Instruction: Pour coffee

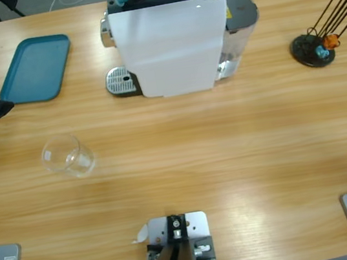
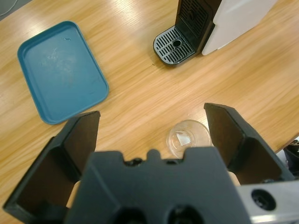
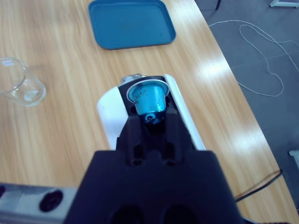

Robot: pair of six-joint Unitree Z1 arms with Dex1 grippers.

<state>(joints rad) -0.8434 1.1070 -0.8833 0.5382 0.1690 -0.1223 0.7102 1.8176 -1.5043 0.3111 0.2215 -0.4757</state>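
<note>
Holding teal capsule (image 3: pixel 148 99) over coffee machine (image 3: pixel 140 116)

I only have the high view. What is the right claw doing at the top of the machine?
Observer: The right claw is shut on a teal capsule, holding it just above the dark opening in the top of the machine.
Operator: And the left claw? I only see a black tip at the left edge.
Observer: The left claw is open and holds nothing. It points down at the glass, which sits between its jaws in the wrist view, untouched.
</note>
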